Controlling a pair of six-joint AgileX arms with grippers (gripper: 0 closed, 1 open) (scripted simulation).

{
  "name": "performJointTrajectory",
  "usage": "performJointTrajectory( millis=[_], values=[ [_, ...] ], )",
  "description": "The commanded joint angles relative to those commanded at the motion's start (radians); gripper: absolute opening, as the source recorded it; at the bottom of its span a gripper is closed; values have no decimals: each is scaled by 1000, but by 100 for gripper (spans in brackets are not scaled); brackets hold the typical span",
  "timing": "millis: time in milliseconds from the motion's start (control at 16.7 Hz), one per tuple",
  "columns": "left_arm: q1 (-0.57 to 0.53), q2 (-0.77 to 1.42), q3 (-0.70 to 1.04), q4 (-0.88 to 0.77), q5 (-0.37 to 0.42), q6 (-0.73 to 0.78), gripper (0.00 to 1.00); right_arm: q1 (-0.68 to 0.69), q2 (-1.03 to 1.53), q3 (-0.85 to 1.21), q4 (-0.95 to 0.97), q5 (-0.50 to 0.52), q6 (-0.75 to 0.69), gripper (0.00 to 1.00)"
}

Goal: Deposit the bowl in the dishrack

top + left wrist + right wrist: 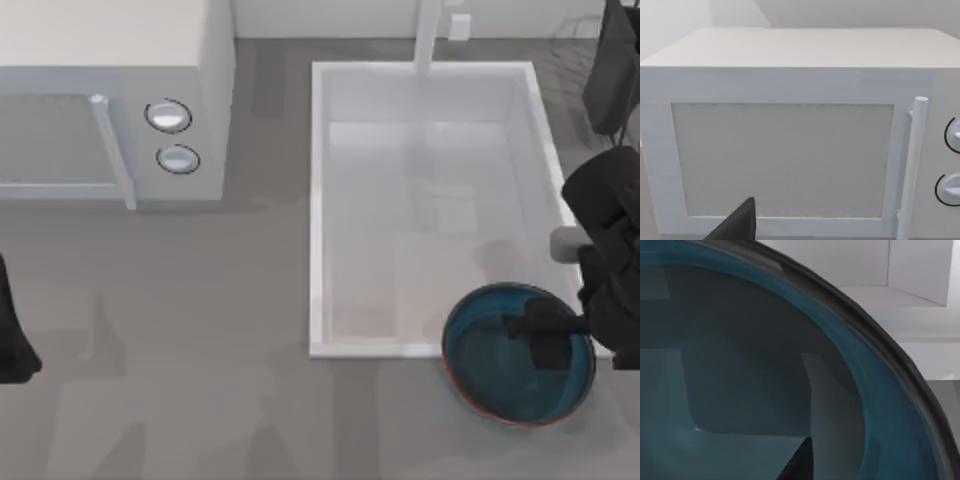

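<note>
Right arm enters from the top view's right edge, dark links folded, wrist angled down and toward the left. Right gripper [545, 335] sits low at the end of that wrist, one finger [530, 325] reaching out leftward from the wrist body, a second dark piece just below it. Finger spread not readable. Left arm parked at the top view's left edge, with the left gripper [15, 345] as a dark shape; one dark fingertip [737, 225] is visible in the left wrist view.

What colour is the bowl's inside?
Glossy teal-blue; the bowl shows it best in the top view.
</note>
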Motion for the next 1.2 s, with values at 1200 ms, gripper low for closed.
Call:
performJointTrajectory(
  millis=[1200],
  values=[
    [0,0,0,0,0,0,100,2,-7,114,-116,1,3,0]
  ],
)
